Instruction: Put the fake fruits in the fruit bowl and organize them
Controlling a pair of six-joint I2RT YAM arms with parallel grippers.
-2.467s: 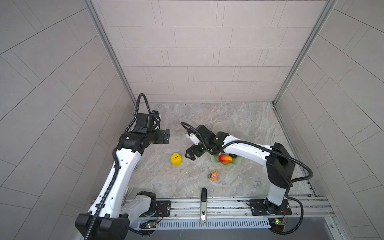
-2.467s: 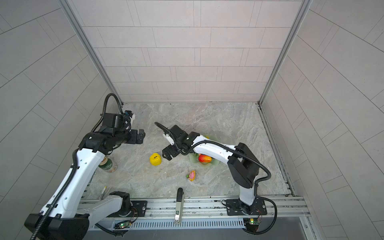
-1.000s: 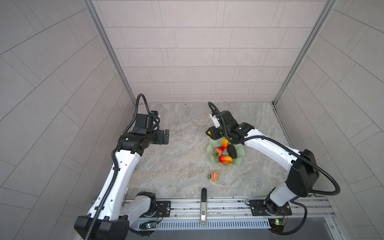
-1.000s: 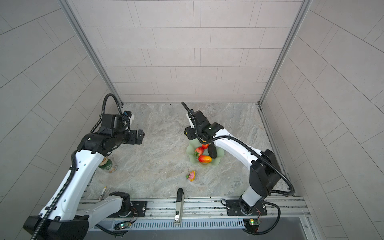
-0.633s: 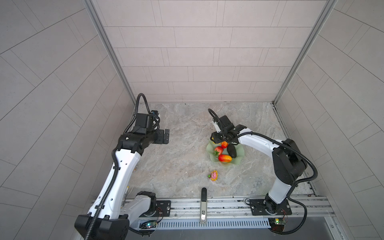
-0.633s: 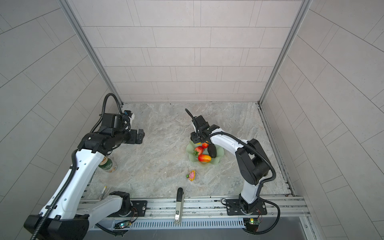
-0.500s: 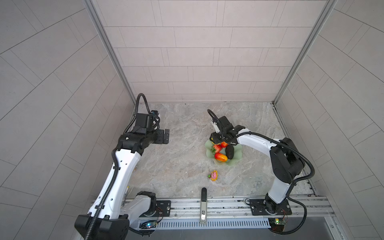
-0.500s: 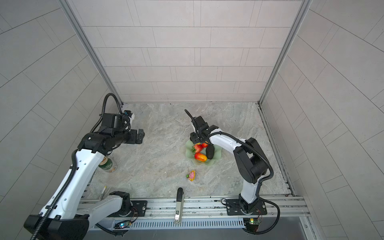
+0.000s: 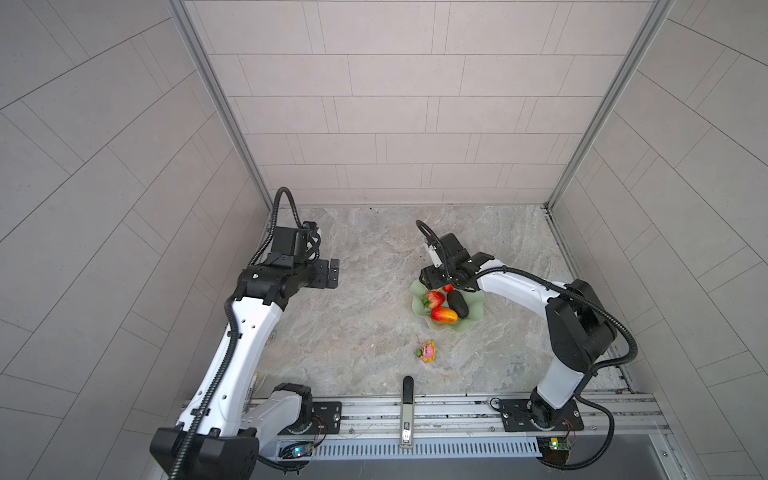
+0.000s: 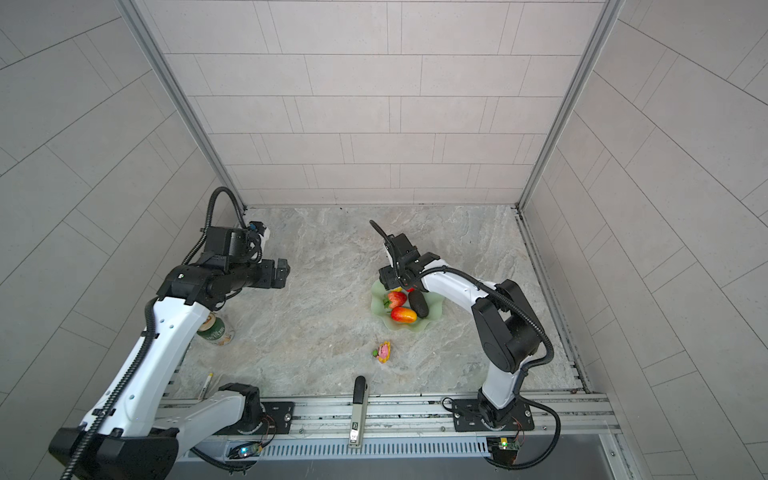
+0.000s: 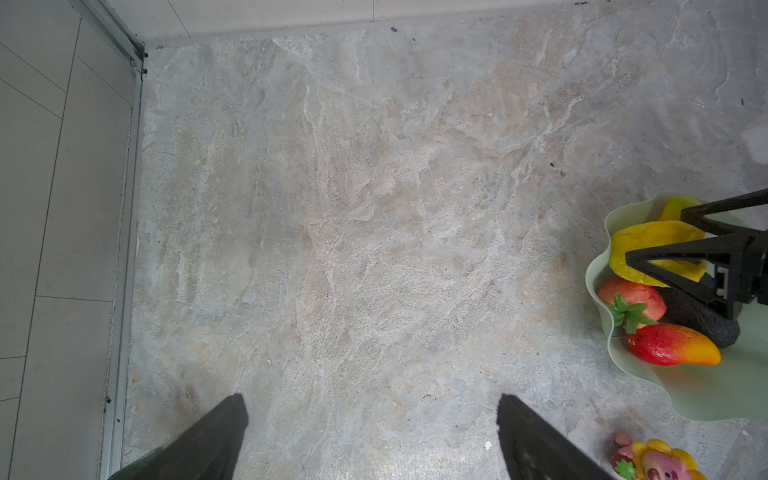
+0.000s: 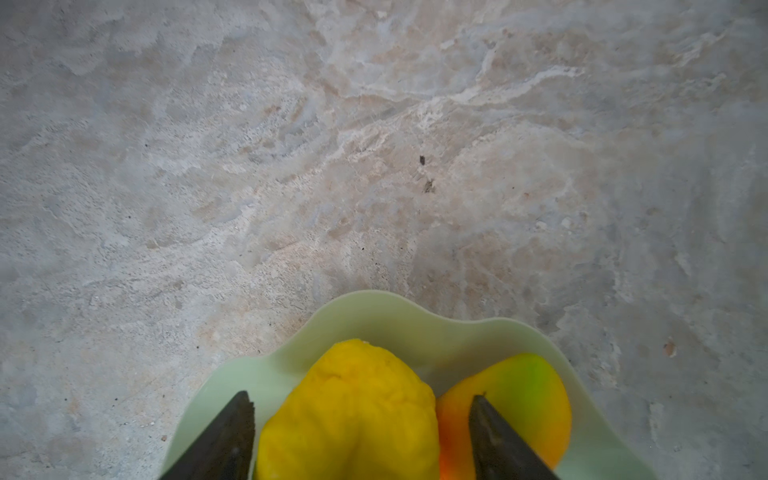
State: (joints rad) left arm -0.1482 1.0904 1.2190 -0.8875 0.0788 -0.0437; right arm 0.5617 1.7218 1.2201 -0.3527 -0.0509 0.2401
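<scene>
We find the right gripper (image 12: 360, 395) open, jaws apart either side of the lumpy yellow plastic fruit (image 12: 349, 415), which lies in the pale mint-green ruffled bowl (image 12: 386, 303) beside a red-yellow mango (image 12: 523, 386); left gripper (image 11: 370, 395) open above the stone-patterned table (image 11: 374, 208).

Light even, diffuse; shadows soft. Both top views sharp, tiled walls (image 9: 124, 166) stretched toward the edges. Right wrist view: worktop (image 12: 374, 145) beyond right claw (image 12: 361, 397) slightly soft, corners dim, fingers (image 12: 224, 440) blurred.
</scene>
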